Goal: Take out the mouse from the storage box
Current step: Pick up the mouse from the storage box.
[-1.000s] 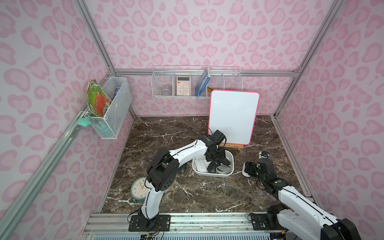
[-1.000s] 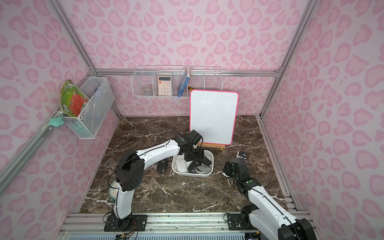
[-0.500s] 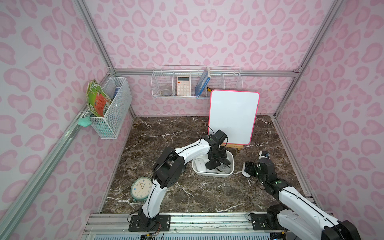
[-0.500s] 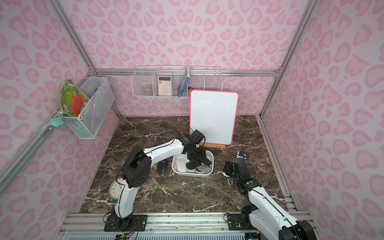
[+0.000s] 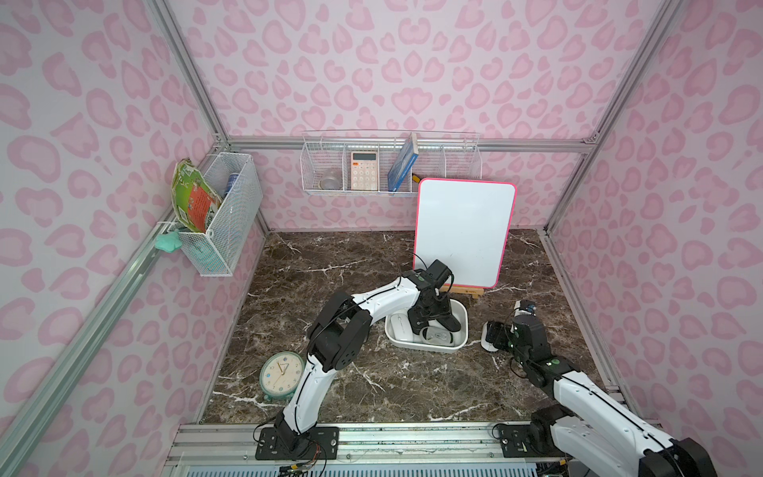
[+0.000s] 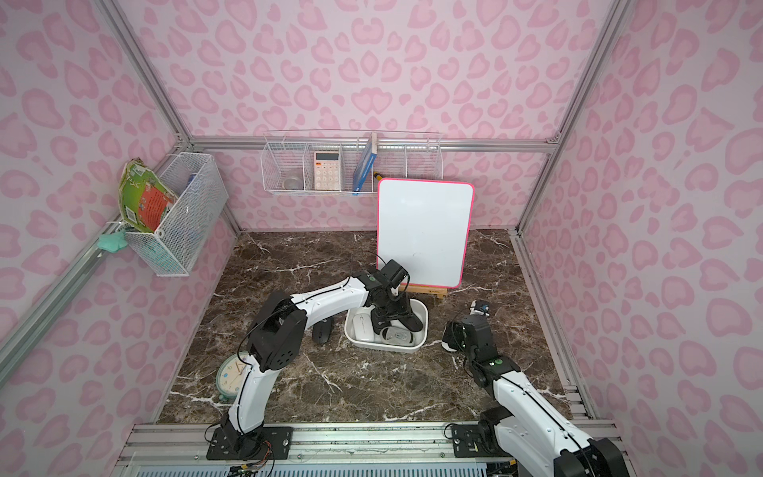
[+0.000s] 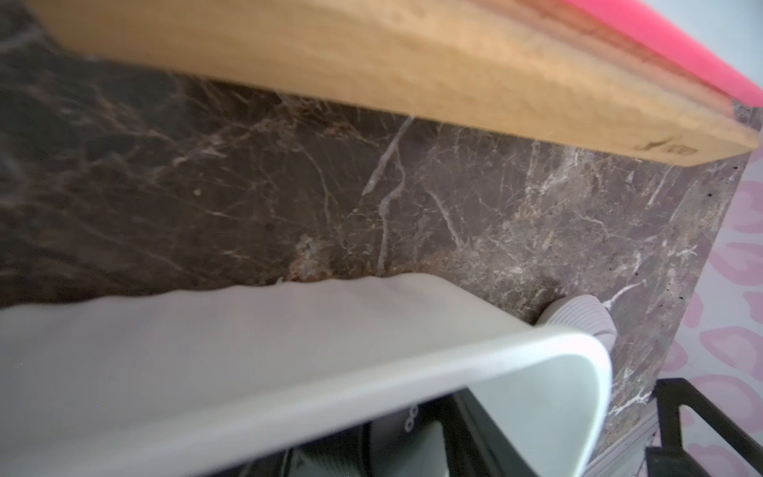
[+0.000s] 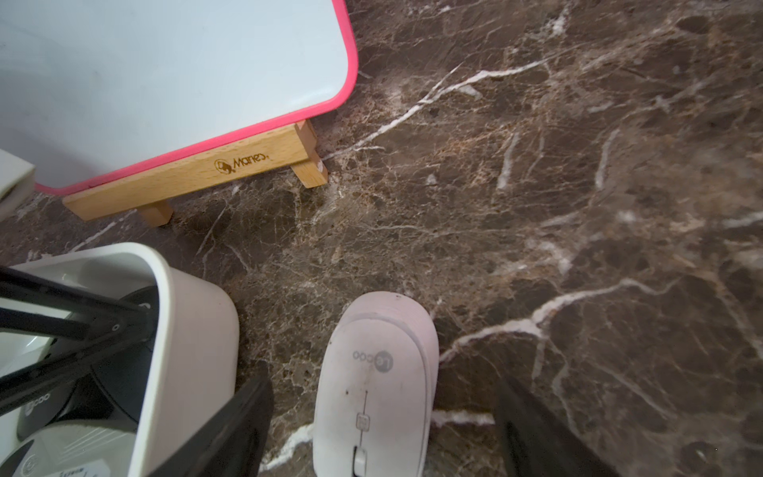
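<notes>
Well, starting at the left wall, a wire basket (image 5: 225, 214) hangs there holding a green and red packet (image 5: 192, 202). On the near left of the marble table (image 5: 330, 268) a pale green clock (image 5: 280, 371) lies face up, partly behind my left arm. In a top view a black mouse (image 6: 323, 330) sits on the table just left of the storage box (image 5: 425, 346).

The box stands mid-table, just in front of the pink-edged whiteboard (image 5: 464, 231) on its wooden stand (image 8: 186, 173). Inside it, a flat white mouse (image 5: 399, 326) lies at the left end and a pale mouse (image 5: 437, 336) along the near wall. The right wrist view also shows a dark mouse (image 8: 119, 330) deeper in.

My left gripper (image 5: 433, 326) reaches down into the box from the far side. Its black fingers (image 5: 452, 322) look splayed in both top views, over the dark mouse. I cannot tell whether they press on it or stand clear.

Right of the box, apart from it, a loose white mouse (image 8: 375, 384) rests flat on the table. My right gripper (image 8: 380, 384) hangs low over it, spread wide. One finger (image 8: 231, 421) stands on each side, and bare marble shows between each finger and the mouse.
</notes>
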Available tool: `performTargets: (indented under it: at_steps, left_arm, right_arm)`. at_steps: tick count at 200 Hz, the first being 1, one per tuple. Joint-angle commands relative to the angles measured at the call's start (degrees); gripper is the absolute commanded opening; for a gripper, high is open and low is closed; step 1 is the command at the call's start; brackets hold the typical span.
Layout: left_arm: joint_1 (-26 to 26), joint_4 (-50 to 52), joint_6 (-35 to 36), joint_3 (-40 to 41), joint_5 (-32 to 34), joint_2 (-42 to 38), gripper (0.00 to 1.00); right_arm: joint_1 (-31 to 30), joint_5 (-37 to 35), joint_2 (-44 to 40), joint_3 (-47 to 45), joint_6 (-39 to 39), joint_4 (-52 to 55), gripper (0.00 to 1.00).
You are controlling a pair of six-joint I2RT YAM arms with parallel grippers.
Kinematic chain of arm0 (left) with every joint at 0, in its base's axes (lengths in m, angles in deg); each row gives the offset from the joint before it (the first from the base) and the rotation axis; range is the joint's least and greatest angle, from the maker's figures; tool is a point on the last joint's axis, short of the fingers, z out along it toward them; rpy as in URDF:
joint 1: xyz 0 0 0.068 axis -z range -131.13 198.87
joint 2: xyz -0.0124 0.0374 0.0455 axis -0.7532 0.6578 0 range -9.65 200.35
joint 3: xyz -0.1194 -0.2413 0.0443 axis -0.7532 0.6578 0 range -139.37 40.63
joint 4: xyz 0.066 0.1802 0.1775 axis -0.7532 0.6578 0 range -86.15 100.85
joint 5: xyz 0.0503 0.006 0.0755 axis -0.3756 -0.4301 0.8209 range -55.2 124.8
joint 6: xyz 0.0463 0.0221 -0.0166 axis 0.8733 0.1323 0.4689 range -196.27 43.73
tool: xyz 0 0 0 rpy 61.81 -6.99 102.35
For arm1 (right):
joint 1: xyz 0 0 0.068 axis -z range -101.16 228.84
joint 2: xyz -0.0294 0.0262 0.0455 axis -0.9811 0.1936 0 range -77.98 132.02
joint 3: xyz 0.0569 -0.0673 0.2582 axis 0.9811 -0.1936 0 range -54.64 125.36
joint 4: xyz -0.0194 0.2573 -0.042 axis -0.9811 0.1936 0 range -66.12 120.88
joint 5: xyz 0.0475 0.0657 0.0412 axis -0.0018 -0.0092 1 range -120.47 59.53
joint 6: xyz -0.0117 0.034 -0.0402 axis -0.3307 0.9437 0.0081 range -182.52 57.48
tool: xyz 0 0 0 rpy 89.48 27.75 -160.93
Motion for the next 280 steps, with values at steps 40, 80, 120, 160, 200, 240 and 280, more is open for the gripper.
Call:
performTargets:
  at_steps: [40, 80, 120, 160, 200, 240, 280]
  left_arm:
    - [0.4, -3.8, -1.0, 2.3, -4.0, 0.0, 0.54]
    - [0.7, -12.3, -1.5, 7.4, -4.5, -4.0, 0.51]
    - [0.9, -12.5, -1.1, 6.1, -6.6, -2.4, 0.55]
    - [1.6, -10.3, -0.2, 4.6, -6.9, -0.9, 0.57]
    - [1.9, -10.3, 0.0, 4.3, -7.8, -0.1, 0.54]
    - [2.0, -9.2, -0.1, 3.1, -8.5, 1.5, 0.50]
    - [2.0, -8.8, -0.1, 2.9, -7.9, 1.1, 0.42]
  right_arm:
    - [-0.1, 0.3, 0.0, 0.0, -0.4, -1.3, 0.86]
    - [0.0, 0.6, 0.0, 0.0, -0.5, -1.5, 0.86]
    - [0.0, 0.8, 0.1, -0.1, -0.6, -1.5, 0.86]
    - [-0.1, 0.7, -0.1, -0.1, -0.5, -1.6, 0.86]
    - [-0.1, 0.7, 0.0, -0.2, -0.6, -1.5, 0.86]
    - [0.0, 0.7, 0.1, -0.2, -0.5, -1.5, 0.86]
    - [0.0, 0.6, -0.1, -0.2, -0.5, -1.5, 0.86]
